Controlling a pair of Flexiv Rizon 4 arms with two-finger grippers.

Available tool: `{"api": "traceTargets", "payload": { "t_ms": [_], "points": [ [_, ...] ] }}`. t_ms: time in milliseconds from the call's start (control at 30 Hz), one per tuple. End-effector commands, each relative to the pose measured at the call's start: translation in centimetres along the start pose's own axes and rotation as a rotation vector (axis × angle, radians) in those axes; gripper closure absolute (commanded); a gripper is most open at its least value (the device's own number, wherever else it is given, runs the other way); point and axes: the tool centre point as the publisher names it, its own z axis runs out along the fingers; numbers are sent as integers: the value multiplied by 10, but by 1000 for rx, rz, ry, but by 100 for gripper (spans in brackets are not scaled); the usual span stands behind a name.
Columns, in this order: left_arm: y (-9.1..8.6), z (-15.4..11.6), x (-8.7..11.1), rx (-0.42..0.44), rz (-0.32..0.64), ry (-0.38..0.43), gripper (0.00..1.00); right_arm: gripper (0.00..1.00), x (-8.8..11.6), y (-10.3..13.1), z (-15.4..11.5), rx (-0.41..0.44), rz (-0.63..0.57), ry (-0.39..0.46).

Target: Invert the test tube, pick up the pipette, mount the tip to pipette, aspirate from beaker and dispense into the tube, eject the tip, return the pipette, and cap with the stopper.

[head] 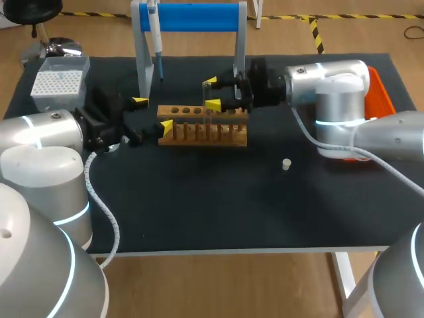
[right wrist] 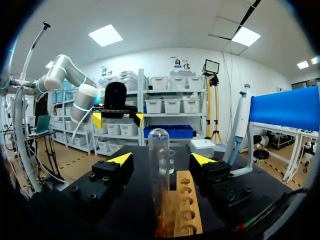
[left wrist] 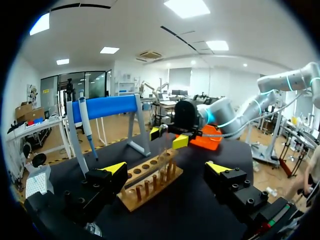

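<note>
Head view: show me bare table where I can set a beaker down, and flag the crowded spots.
Bare: the front strip of the table, bordered by the wooden rack, the stopper and the near edge. Crowded: around the rack, where the left claw and right claw hover, and behind it at the blue stand.

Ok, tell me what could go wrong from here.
1. The right tool stands open around the glass test tube; closing off-centre could tilt or crack it.
2. The left tool is open at the end of the wooden rack, so lifting the tube may drag the rack along.
</note>
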Motion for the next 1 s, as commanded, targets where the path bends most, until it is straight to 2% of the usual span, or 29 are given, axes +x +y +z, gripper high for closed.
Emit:
{"api": "traceTargets", "payload": {
  "t_ms": [33, 367, 567, 633, 667, 767, 800, 1000],
  "points": [
    [3, 0, 0, 10, 1, -1, 0, 33, -3, -3, 5, -5, -1, 2],
    [3, 0, 0, 10, 1, -1, 0, 46, -6, -4, 9, -12, 3, -13],
    [3, 0, 0, 10, 1, -1, 0, 60, -7, -5, 9, -14, 6, -19],
    [3, 0, 0, 10, 1, -1, 0, 67, -8, -5, 10, -13, 7, -21],
    [3, 0, 0, 10, 1, -1, 0, 76, -8, -5, 10, -13, 7, -23],
    [3, 0, 0, 10, 1, -1, 0, 91, -8, -5, 9, -12, 8, -28],
    [3, 0, 0, 10, 1, -1, 0, 98, -9, -5, 9, -11, 8, -29],
    [3, 0, 0, 10, 1, -1, 0, 100, -10, -5, 10, -9, 10, -37]
  ]
}}
